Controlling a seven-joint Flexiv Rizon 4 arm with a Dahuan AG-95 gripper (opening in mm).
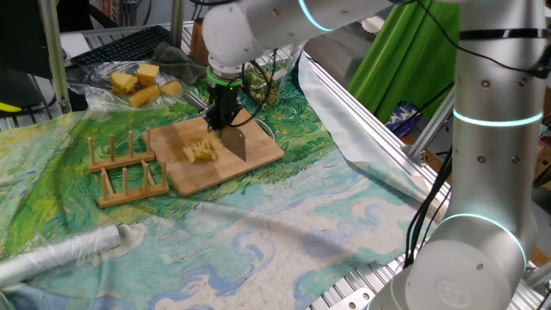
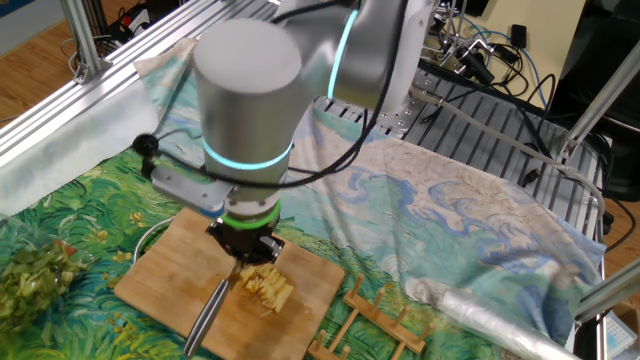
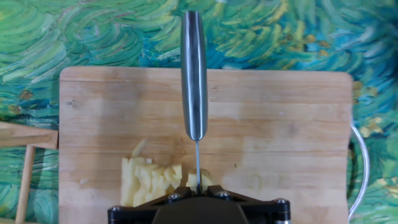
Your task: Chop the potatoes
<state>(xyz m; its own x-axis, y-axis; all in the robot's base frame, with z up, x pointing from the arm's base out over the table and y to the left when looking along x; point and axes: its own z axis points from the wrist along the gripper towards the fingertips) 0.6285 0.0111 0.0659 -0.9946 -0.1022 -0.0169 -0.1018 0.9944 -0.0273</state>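
Observation:
The potatoes (image 1: pixel 201 151) lie as a cluster of thin pale-yellow slices on the wooden board (image 1: pixel 258 157). My gripper (image 1: pixel 222 114) is shut on a knife (image 1: pixel 234 143), whose blade is over the board just right of the slices. In the other fixed view the gripper (image 2: pixel 245 246) hangs over the slices (image 2: pixel 268 285), and the knife's steel handle (image 2: pixel 205 315) points toward the board's near edge. The hand view shows the handle (image 3: pixel 194 74) reaching away from me. The blade (image 3: pixel 198 162) is edge-on beside the slices (image 3: pixel 149 182), and my gripper (image 3: pixel 198 190) clamps it at the bottom.
A wooden rack (image 1: pixel 125 168) lies left of the board. Larger yellow chunks (image 1: pixel 138 83) sit on plastic at the back left. A rolled plastic sheet (image 1: pixel 60 250) lies at the front left. Green scraps (image 2: pixel 30 275) lie beside the board. A metal handle (image 3: pixel 364 162) curves out from the board's right edge.

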